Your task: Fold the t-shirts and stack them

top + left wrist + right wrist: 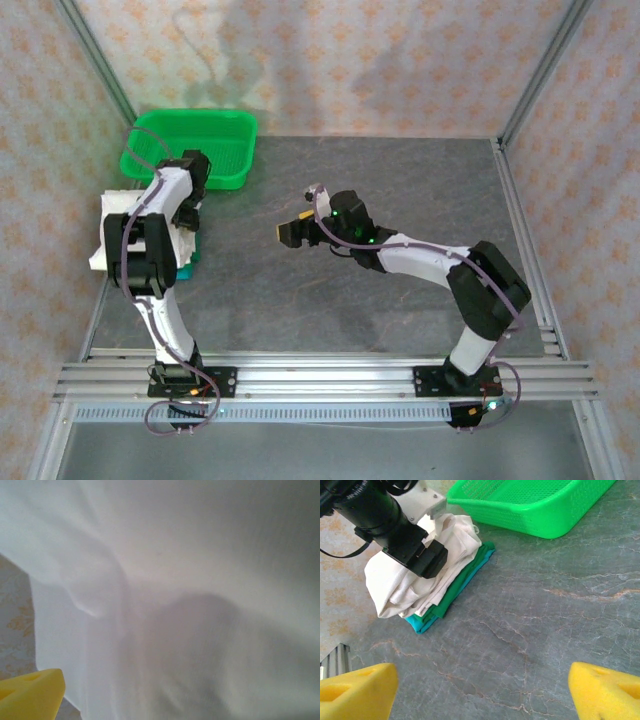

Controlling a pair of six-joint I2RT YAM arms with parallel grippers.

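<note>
Fingers of the right gripper (481, 690) stand spread wide above the table (545, 630), grasping nothing. The white t-shirt (395, 587) lies ahead to their left, topping a green-and-teal folded pile (455, 592). The left gripper (188, 215) hangs over that shirt with one yellow finger (30, 695) beside the cloth and the other hidden, but it is open and holds nothing.

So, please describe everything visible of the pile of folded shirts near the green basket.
The pile of folded shirts lies at the left edge of the table, close to the green mesh basket. On top is a wrinkled white t-shirt, soft like cotton, loosely folded; below it a green layer, then a teal layer. The left gripper hangs over the white top.
</note>
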